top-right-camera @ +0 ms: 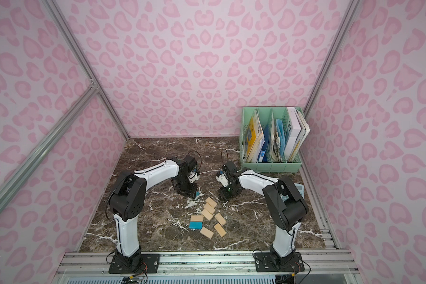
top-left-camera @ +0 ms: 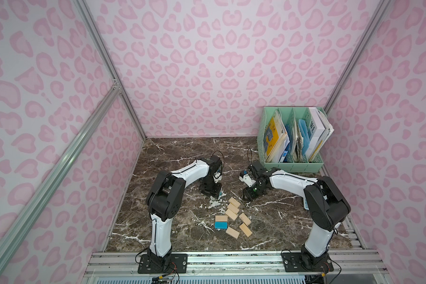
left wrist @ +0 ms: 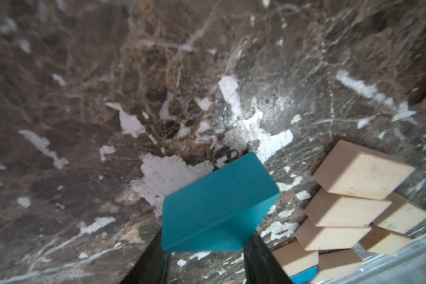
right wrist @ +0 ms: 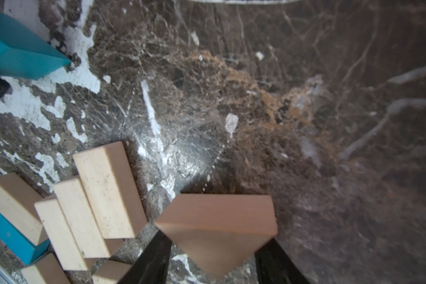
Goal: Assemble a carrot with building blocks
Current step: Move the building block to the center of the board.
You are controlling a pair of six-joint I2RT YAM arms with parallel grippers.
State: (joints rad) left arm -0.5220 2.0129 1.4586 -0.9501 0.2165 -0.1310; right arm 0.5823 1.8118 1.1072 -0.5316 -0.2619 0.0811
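Several light-wood rectangular building blocks (top-left-camera: pixel 232 209) lie loosely clustered mid-table, with a blue rectangle (top-left-camera: pixel 221 225) against one tan block (top-left-camera: pixel 221 218) at the cluster's left. No joined carrot shape shows. My left gripper (top-left-camera: pixel 218 194) points down just behind the cluster, shut on a blue triangle (left wrist: pixel 219 204) whose corners sit between the black fingers (left wrist: pixel 155 258). My right gripper (top-left-camera: pixel 245 196) hangs low at the cluster's back right, shut on a light-wood triangle (right wrist: pixel 219 221). The right wrist view also shows the blue triangle (right wrist: pixel 17 56) and the stepped tan blocks (right wrist: pixel 106 189).
A green file rack (top-left-camera: pixel 293 164) full of papers stands at the back right corner. A light-blue calculator (top-right-camera: pixel 298 190) lies by the right wall, half hidden behind the right arm. Pink patterned walls close three sides; an aluminium rail (top-left-camera: pixel 231 260) runs along the front.
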